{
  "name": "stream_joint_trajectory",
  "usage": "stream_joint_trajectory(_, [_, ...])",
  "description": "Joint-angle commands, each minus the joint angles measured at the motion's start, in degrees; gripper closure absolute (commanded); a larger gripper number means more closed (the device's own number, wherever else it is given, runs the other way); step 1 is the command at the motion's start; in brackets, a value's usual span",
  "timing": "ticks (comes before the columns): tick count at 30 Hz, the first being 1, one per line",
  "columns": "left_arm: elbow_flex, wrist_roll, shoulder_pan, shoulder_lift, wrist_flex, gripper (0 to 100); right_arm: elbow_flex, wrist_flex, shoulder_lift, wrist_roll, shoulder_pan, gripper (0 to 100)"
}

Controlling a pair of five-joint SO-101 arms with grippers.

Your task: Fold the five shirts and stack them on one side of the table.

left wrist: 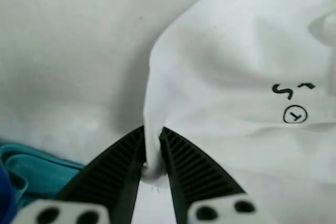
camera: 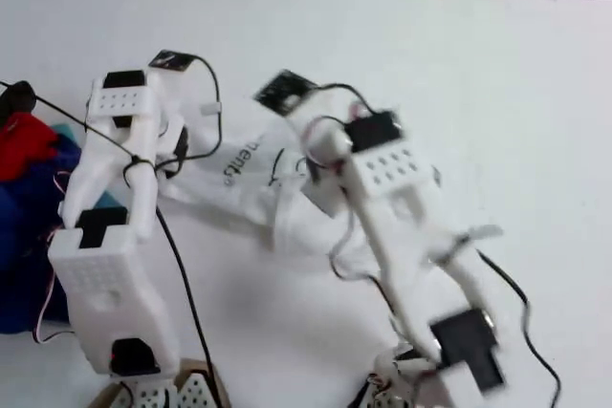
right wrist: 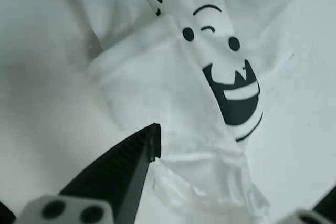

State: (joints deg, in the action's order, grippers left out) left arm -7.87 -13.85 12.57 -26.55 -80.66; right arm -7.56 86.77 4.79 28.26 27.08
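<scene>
A white shirt with black print lies crumpled in the middle of the table, between the two arms. My left gripper is shut on a bunched fold at the white shirt's edge; in the high view it sits at the shirt's left end. My right gripper stands open wide just above the white shirt, over folded layers beside a black cartoon face print. One black finger shows beside the cloth. In the high view this gripper is over the shirt's right part.
A heap of shirts lies at the table's left edge: red, blue and teal. The teal cloth lies close beside my left gripper. The white table is bare to the right and at the back.
</scene>
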Motion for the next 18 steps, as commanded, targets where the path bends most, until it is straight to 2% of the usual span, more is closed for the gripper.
stream_joint_trajectory(1, [-0.4, -0.09, -0.18, 3.78, 0.35, 97, 9.76, -0.75, -10.95, 2.46, 2.68, 50.9])
stream_joint_trajectory(4, [-0.4, -0.09, -0.18, 3.78, 0.35, 97, 15.82, 0.22, -18.42, 4.22, 3.38, 52.8])
stream_joint_trajectory(9, [-0.31, -0.18, -0.18, 3.78, 0.62, 97, 25.49, 4.35, -27.56, 5.45, 3.38, 62.5])
stream_joint_trajectory(18, [-0.57, 0.09, -0.09, 3.78, 0.7, 97, 32.18, 9.98, -31.25, 7.03, 5.41, 60.8])
